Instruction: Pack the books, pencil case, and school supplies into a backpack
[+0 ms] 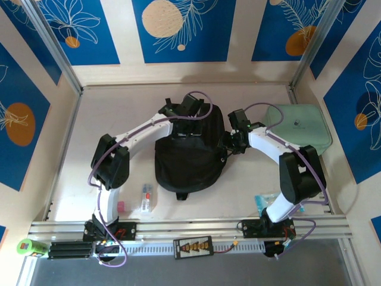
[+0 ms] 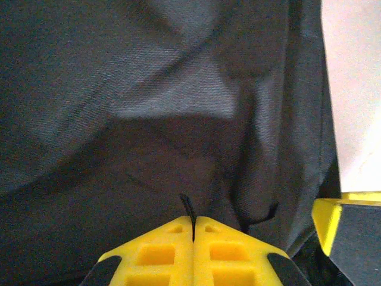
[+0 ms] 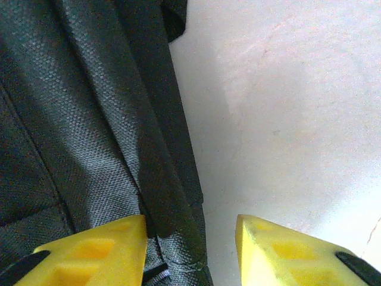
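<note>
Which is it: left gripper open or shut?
Shut. In the left wrist view the left gripper has its yellow fingers pressed together, pinching a thin black tab, apparently part of the backpack, between their tips.

Ahead of my left gripper [image 2: 193, 221], whose jaws meet on a thin black strand, the backpack [image 2: 149, 119] walls off everything forward and to the left. Low to the right of those jaws a yellow-and-black block [image 2: 348, 229], probably part of the other arm, narrows the way to the pale table [image 2: 354, 89] beyond. My right gripper [image 3: 190, 229] stands parted, the backpack's folded edge running between its jaws and filling their left side, while forward and right of them I have bare table to pass over.
</note>
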### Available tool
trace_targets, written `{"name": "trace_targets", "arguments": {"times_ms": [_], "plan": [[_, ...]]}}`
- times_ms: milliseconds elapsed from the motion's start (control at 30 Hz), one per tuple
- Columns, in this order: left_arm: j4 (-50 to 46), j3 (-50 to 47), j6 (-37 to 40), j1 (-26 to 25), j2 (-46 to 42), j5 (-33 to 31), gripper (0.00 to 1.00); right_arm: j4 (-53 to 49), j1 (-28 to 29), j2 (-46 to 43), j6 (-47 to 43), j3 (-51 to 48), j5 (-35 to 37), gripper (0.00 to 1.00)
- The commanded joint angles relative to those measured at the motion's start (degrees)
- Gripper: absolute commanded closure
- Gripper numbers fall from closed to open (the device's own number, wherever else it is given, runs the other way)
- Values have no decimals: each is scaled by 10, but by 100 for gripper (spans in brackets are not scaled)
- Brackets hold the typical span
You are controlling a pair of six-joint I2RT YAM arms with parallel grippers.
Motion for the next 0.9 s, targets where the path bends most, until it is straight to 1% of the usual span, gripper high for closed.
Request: {"name": "trace_targets", "arguments": {"times_ms": [0, 200, 300, 367, 533, 733, 800, 867], "plan": [[-15, -11, 28, 4, -25, -57, 100, -31, -2, 17, -1, 9, 17, 64], [-57, -29, 71, 18, -39, -164, 100, -48, -2, 25, 10, 13, 57, 79], [-65, -59, 77, 35, -62, -208, 100, -52, -2, 25, 11, 15, 77, 82], [-60, -86, 74, 50, -86, -219, 100, -51, -2, 26, 8, 16, 83, 84], [-44, -149, 58, 95, -138, -210, 100, -36, -2, 41, -9, 34, 82, 87], [-24, -195, 46, 130, -161, -158, 100, 17, -2, 81, -58, 86, 83, 89], [-22, -199, 42, 136, -162, -137, 100, 38, -3, 107, -88, 114, 85, 89], [-29, -194, 40, 140, -159, -120, 100, 36, -5, 131, -104, 150, 88, 89]]}}
